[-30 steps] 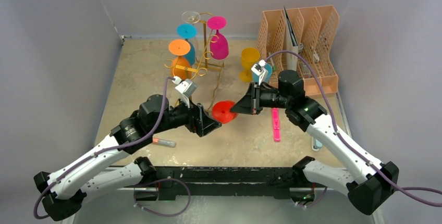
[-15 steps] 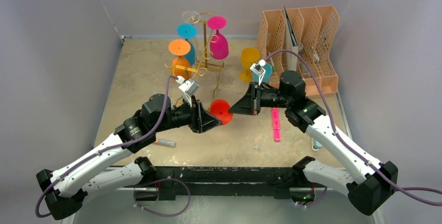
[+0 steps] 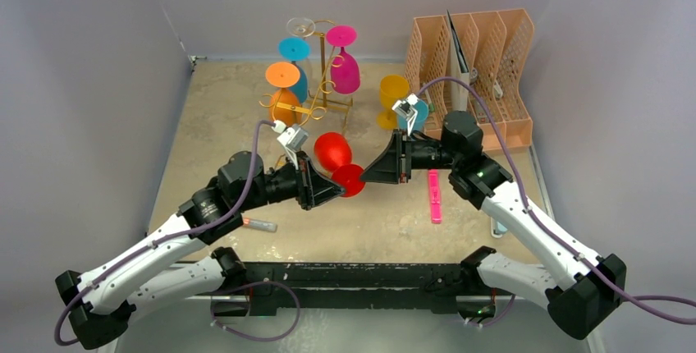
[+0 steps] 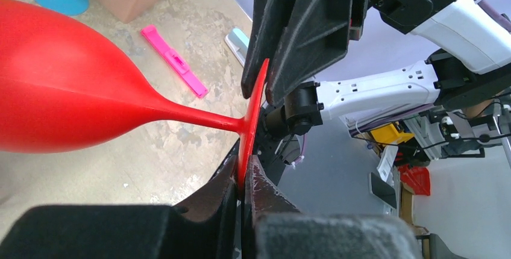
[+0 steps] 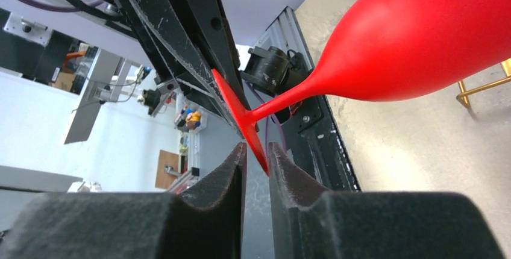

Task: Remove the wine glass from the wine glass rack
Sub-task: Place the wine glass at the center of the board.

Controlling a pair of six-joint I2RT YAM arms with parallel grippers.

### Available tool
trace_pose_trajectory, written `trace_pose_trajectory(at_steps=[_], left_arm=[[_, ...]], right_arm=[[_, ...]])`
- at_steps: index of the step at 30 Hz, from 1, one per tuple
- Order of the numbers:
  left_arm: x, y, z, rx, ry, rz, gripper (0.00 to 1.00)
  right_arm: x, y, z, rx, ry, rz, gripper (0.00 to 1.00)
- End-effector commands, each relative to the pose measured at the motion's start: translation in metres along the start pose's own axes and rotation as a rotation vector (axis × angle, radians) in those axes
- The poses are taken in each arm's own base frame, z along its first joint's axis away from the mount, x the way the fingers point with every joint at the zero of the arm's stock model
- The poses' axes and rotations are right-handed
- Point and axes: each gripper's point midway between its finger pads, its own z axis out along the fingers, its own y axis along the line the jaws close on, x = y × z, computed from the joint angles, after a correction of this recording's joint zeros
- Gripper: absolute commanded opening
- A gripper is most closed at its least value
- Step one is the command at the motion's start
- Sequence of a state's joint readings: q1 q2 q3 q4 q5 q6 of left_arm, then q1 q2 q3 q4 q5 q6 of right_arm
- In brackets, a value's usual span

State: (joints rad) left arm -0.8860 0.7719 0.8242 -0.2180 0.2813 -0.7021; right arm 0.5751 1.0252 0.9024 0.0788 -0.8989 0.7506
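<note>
Hanging on its side between the two arms, the red wine glass [image 3: 332,152] is already free of the wine glass rack [image 3: 316,112]. Its bowl points back toward the rack's wire base, just in front of it, and no hook touches it. The left gripper [image 3: 335,185] is clamped on the rim of the glass's round foot, and the left wrist view shows both pads pressed flat against the disc. The right gripper [image 3: 365,176] meets it from the opposite side. Its jaws straddle the far edge of the same foot, but the right wrist view shows a narrow gap on either side, so it is parted and not pinching.

The lift-off itself looks done. What seems left is finishing the hand-over to the left arm, or simply setting the glass down on the table [image 3: 238,107].

An orange glass [image 3: 283,82], a blue one [image 3: 294,49], a pink one [image 3: 345,70] and a clear one [image 3: 300,25] hang upside down on the rack. A yellow glass [image 3: 393,94] stands to its right beside the peach file organiser [image 3: 484,66].
</note>
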Motion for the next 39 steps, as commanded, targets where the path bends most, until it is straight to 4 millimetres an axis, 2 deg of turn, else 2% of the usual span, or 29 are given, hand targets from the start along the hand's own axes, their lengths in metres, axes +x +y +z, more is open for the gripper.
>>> trace_pose_trajectory(at_steps=[1,3,6,9,12,16,21,25,37,39], left_arm=[[-0.012,-0.017,0.0,0.086,-0.045,0.066,0.0],[-0.008,-0.021,0.0,0.117,-0.022,0.078,0.0],[-0.002,-0.027,0.003,0.158,0.012,0.085,0.0],[0.001,-0.032,0.006,0.195,0.035,0.084,0.0],[0.003,-0.032,0.01,0.204,0.051,0.073,0.0],[0.001,-0.03,0.01,0.186,0.044,0.068,0.0],[-0.006,-0.025,0.007,0.139,0.0,0.049,0.29],[-0.006,-0.023,0.007,0.129,-0.001,0.033,0.4],[-0.016,-0.028,0.016,0.166,-0.062,0.013,0.36],[-0.018,-0.028,0.017,0.173,-0.075,0.004,0.33]], right_arm=[[0.002,0.017,-0.003,-0.065,0.02,-0.037,0.26],[0.001,0.018,-0.003,-0.069,0.021,-0.037,0.3],[0.0,0.022,-0.003,-0.084,0.034,-0.034,0.27],[-0.001,0.027,-0.003,-0.106,0.034,-0.039,0.18],[-0.003,0.032,-0.004,-0.123,0.029,-0.045,0.0],[-0.005,0.037,-0.005,-0.15,0.012,-0.054,0.0],[-0.007,0.034,-0.004,-0.138,-0.013,-0.061,0.0],[-0.011,0.033,-0.003,-0.134,-0.029,-0.07,0.0],[-0.008,0.039,-0.004,-0.156,-0.009,-0.076,0.0],[-0.008,0.039,-0.005,-0.158,-0.009,-0.081,0.0]])
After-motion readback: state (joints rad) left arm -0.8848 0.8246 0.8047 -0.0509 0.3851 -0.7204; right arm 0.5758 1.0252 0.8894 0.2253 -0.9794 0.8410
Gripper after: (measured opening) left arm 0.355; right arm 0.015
